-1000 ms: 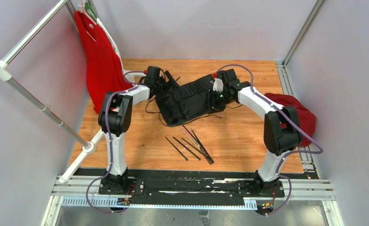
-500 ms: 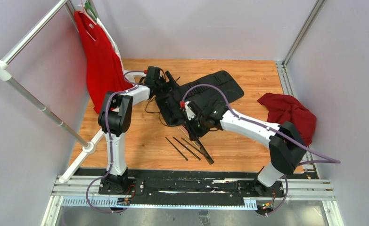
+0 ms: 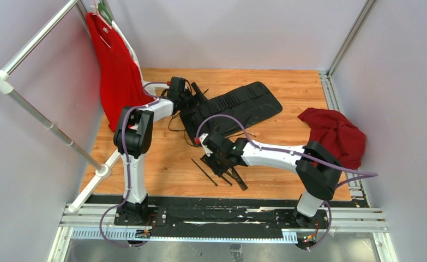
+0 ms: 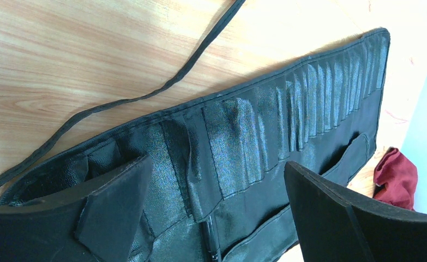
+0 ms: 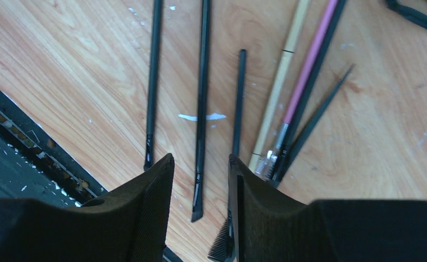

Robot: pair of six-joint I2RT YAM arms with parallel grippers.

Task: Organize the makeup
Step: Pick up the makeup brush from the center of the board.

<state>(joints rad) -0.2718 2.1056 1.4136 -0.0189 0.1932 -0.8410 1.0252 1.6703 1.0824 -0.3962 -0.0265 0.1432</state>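
Right arm (image 3: 271, 155) reaches low and left; right gripper (image 5: 200, 161) points down, fingers half-spread astride a black brush (image 5: 202, 93), not gripping. Left gripper (image 4: 217, 164) near mid-table, fingers wide apart over black roll (image 4: 265, 120).

1. This is a robotics lab test cell, not a home or shop: plain pale grey panel walls (image 3: 227, 33) close in a small wooden table (image 3: 287, 93) on three sides.
2. Aluminium frame posts (image 3: 353, 33) stand at the corners, and slotted metal rails (image 3: 85, 221) run along the near edge.
3. The left arm (image 3: 134, 136) and right arm (image 3: 276, 155), both white and black, are bolted there, with purple cables (image 3: 226, 115) looped along them.
4. A white clothes rail (image 3: 36, 38) at the left carries a red garment (image 3: 115, 71).
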